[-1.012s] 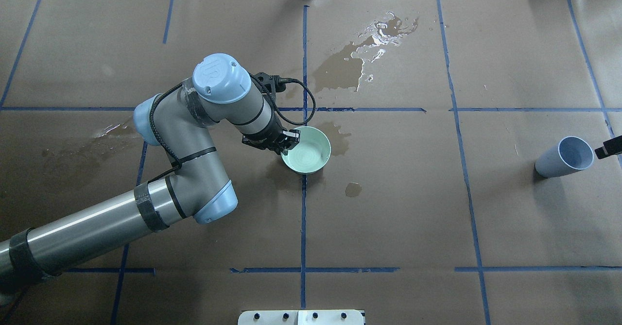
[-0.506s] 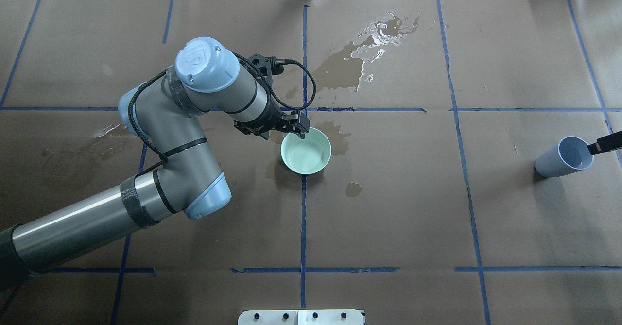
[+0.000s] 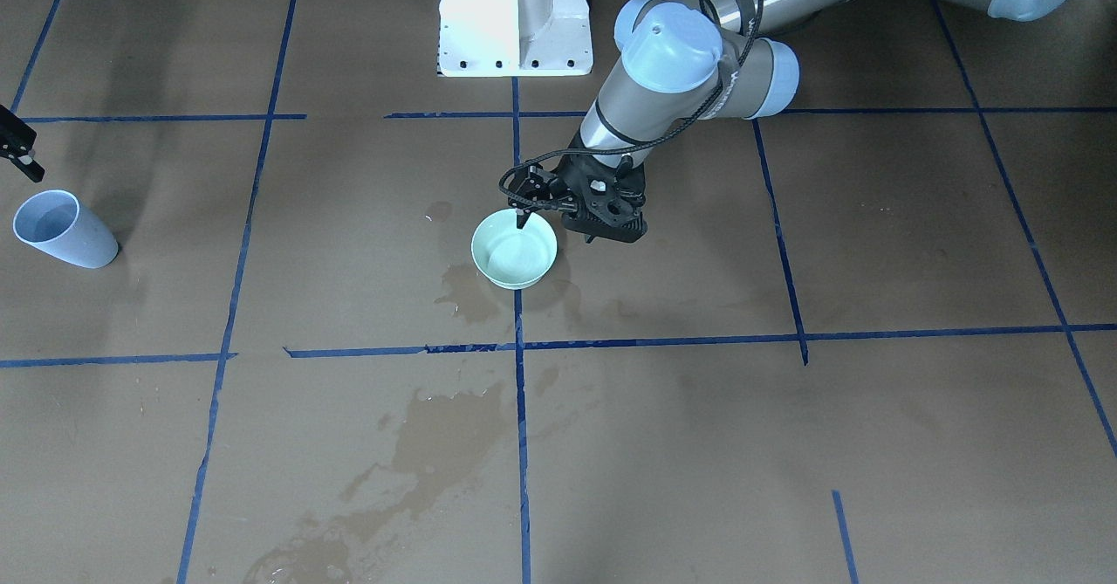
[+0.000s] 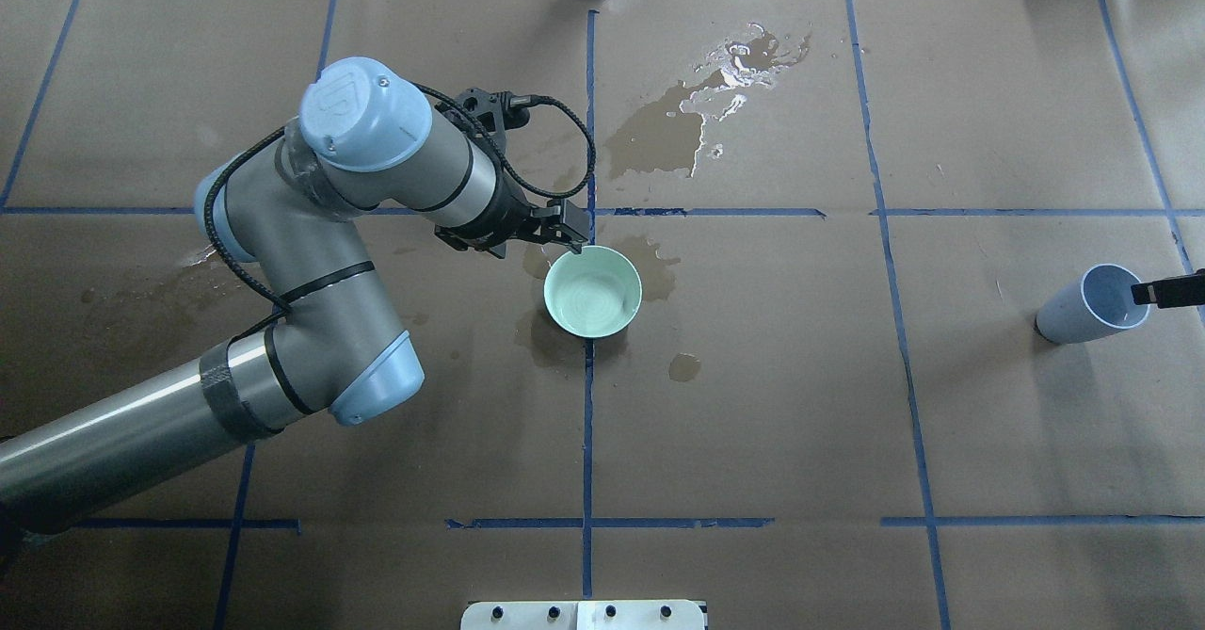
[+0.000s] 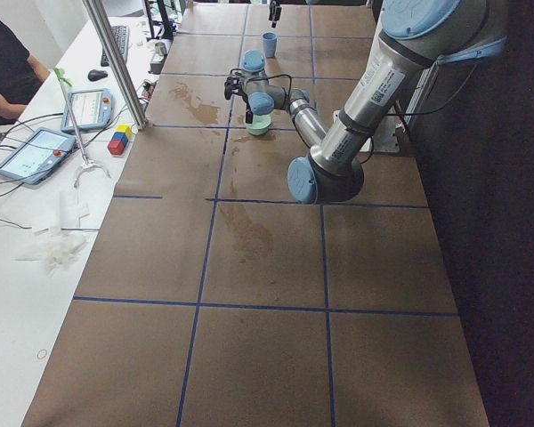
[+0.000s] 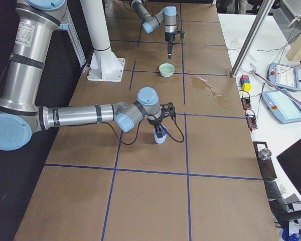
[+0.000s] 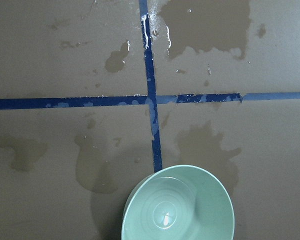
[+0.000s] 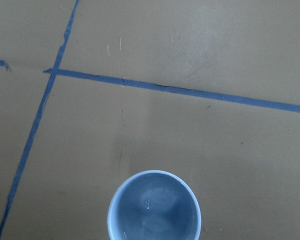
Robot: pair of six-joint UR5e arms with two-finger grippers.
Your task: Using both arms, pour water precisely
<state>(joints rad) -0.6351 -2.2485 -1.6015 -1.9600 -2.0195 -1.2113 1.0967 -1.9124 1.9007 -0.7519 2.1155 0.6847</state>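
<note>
A mint-green bowl stands on the brown table near the centre tape cross; it also shows in the front view. In the left wrist view the bowl holds faint ripples of water. My left gripper hangs just above the bowl's far-left rim, off the bowl and holding nothing. A pale blue cup stands at the far right. In the right wrist view the cup shows faint glints inside. My right gripper reaches over the cup's rim, mostly out of frame. I cannot tell if it is open.
Dark wet stains lie beyond the bowl, beside it and at the left. The white pedestal stands at the robot's side. A metal pole and tablets sit on the operators' side.
My left gripper has come off the bowl's left rim and moved up and away toward the far side; the bowl stayed put. My right gripper's finger shifted inward over the cup's rim.
</note>
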